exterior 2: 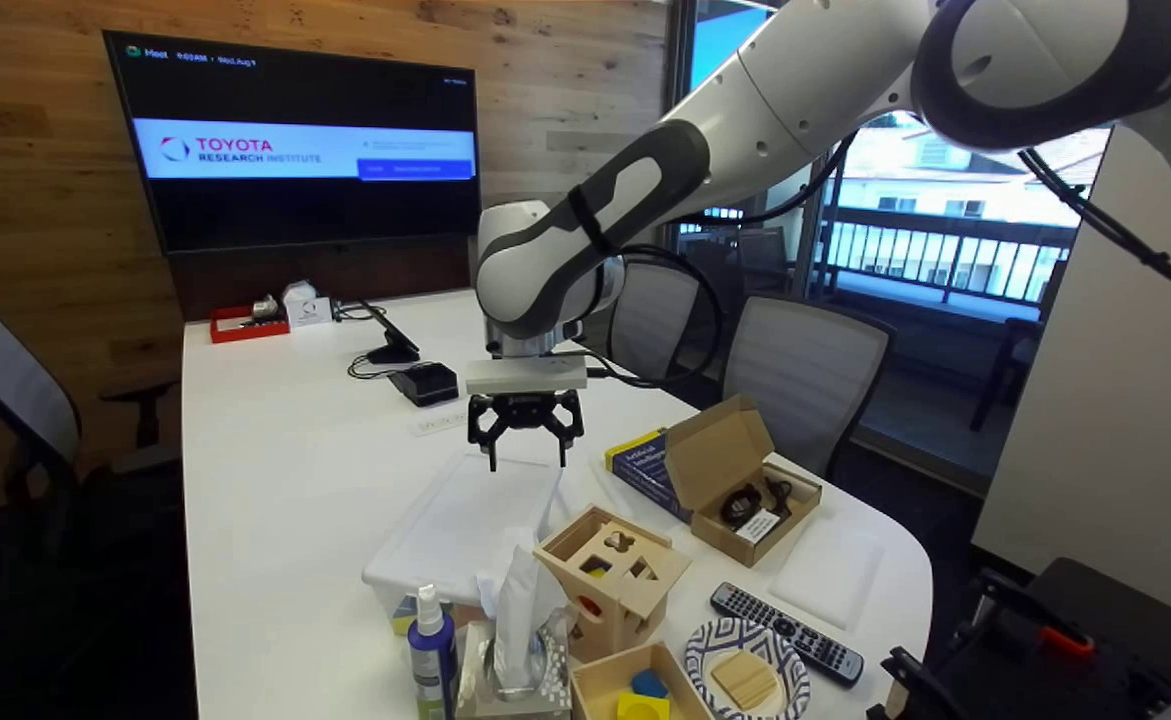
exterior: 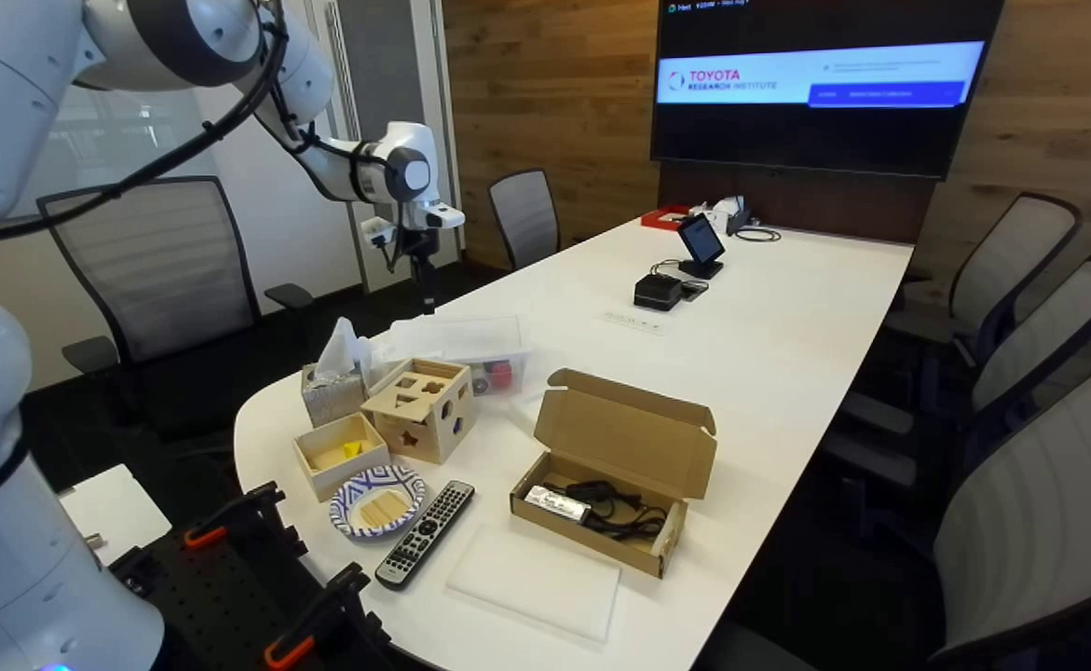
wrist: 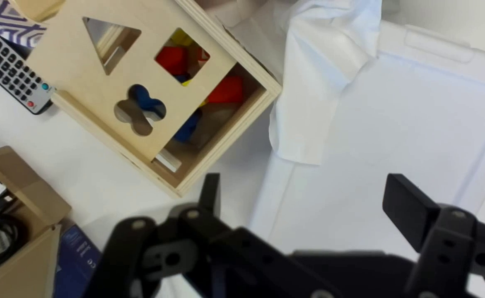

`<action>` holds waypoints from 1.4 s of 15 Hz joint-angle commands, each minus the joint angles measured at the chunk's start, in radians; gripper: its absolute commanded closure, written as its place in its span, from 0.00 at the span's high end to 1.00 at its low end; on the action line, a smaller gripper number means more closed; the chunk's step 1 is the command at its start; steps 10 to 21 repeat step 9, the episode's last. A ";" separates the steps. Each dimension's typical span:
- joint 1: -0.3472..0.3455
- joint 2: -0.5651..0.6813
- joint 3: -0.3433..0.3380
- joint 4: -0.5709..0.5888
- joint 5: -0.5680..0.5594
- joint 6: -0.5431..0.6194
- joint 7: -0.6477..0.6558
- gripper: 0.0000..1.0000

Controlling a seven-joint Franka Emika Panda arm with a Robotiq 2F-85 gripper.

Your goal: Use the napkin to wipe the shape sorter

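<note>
Because both fingers (wrist: 408, 207) stand wide apart with nothing gripped, I log the pincer (exterior 2: 528, 462) as unloaded. It points down over the white lid (wrist: 391, 145) of the plastic bin (exterior 2: 387, 603); it is well above the table. The napkin (wrist: 321, 82) protrudes, loosely folded, from the tissue box (exterior: 334, 401), lower than the pincer and, in the wrist view, ahead of the gap between the fingers. Its free end overlaps the lid's edge in that view; I cannot tell whether they touch. The shape sorter (wrist: 147, 74) rests on the table (exterior 2: 285, 480) next to the napkin, toward the upper left of the pincer in the wrist view. Its top panel (wrist: 80, 78) sits askew, leaving a slot on the side facing the pincer; red, blue and yellow pieces (wrist: 228, 90) show inside. Farther from the pincer, past the shape sorter, lie the wooden tray (exterior: 349, 471), the patterned plate (exterior: 345, 499) and the remote control (exterior: 426, 533). Also well apart from the pincer, the cardboard box (exterior: 592, 536), flap raised, holds black cables (exterior 2: 742, 507).
</note>
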 commanded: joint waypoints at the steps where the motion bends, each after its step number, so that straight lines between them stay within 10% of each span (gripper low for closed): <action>1: 0.000 -0.122 0.007 -0.158 -0.027 0.056 0.052 1.00; 21: -0.009 -0.215 0.021 -0.285 -0.061 0.081 0.111 1.00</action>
